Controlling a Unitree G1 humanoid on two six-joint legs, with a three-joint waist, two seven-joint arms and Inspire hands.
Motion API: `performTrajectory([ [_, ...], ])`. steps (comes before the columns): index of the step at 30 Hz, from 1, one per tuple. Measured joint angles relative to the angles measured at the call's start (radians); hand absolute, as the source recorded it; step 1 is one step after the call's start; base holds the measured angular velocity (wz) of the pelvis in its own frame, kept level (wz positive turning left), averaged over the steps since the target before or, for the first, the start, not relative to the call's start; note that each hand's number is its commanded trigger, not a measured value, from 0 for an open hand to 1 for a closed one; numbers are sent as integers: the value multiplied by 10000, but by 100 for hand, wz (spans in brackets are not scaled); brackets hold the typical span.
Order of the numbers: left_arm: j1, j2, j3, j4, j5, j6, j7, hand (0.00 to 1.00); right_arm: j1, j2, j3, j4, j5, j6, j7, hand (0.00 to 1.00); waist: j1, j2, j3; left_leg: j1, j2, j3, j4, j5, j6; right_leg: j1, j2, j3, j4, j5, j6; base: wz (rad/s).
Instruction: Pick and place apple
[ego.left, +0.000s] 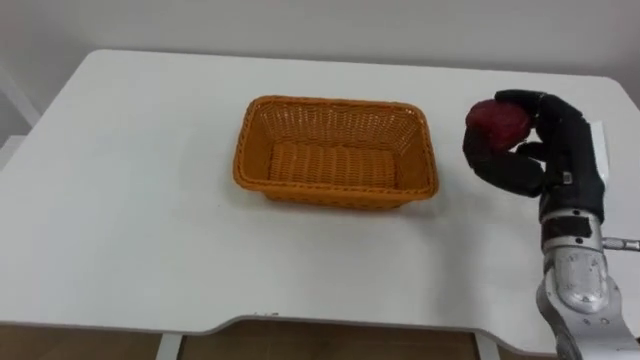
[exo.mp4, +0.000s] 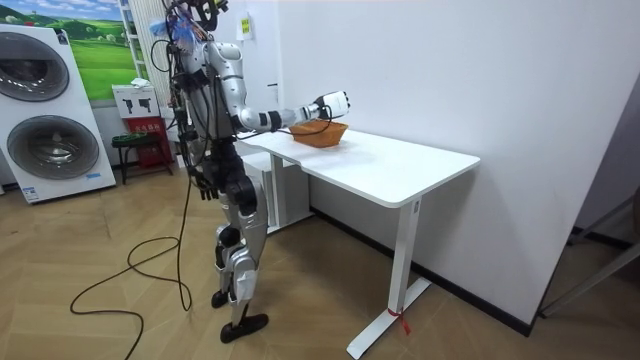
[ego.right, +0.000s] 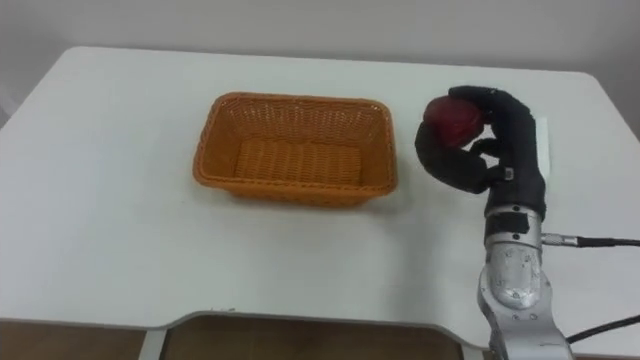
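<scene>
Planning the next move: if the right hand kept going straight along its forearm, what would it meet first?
Way looks free: the right hand, holding the apple, points across the table toward the wall; the basket lies to its left. Depth is unclear.

Right of the basket (ego.left: 335, 101), the right hand (ego.left: 545, 150) is wrapping over the apple (ego.left: 497, 122), hiding its right side and underside.

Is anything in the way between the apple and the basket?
Nothing visible. The right hand holds the apple just right of the basket, with bare table between them. The basket is empty, so only its side wall must be cleared.
</scene>
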Motion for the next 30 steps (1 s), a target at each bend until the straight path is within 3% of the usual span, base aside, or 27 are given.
performTrajectory([
  [9, 5, -3, -127, -5, 3, 170, -29, 0, -170, -52, 573, -546, -187, 80, 289, 100, 69, -61, 8, -21, 3, -6, 13, 0, 0, 37, -4, -37, 11, 3, 3, 0],
  [13, -51, 6, -409, -4, 12, 175, -27, 0, -648, -69, 838, -546, -214, 87, 513, 100, 24, -17, 29, -70, 6, -76, 8, 0, -1, 13, -1, -67, 10, 3, 3, 2],
  [14, -157, 6, -508, -16, 13, 176, -33, 0, -794, -78, 896, -543, -213, 87, 618, 91, 30, -21, 28, -92, 1, -114, 4, 0, -1, 12, -2, -122, 12, 3, 3, 11],
  [15, -212, 7, -552, -21, 12, 179, -66, 0, -922, -108, 1042, -539, -215, 87, 698, 64, 46, -28, 23, -106, 1, -150, 5, 2, -4, 6, -2, -143, 11, 3, 3, 9],
  [16, -207, 15, -614, -21, 12, 183, -76, 0, -975, -133, 1162, -539, -216, 87, 722, 0, 64, -32, 21, -99, 0, -164, 8, 5, -8, 9, -1, -145, 9, 3, 3, 5],
  [19, -354, 17, -755, -29, 24, 220, -228, 0, -1030, -150, 1592, -526, -221, 135, 999, 0, 294, -45, 20, -33, -8, -165, 10, 16, -12, 18, -1, -122, -3, 3, 3, 0],
  [23, -537, 17, -752, -44, 95, 366, -276, 0, -1197, -158, 1970, -412, -373, 539, 1498, 0, 555, -76, 30, -69, -21, -184, 9, 20, -6, -20, -14, -129, -6, 3, 3, 1],
  [30, -570, 18, -757, -58, 90, 522, -273, 0, -1465, -163, 2200, -328, -430, 744, 1797, 0, 586, -136, 56, -162, -32, -254, 24, 20, -6, -41, -10, -180, -57, 3, 3, 4],
])
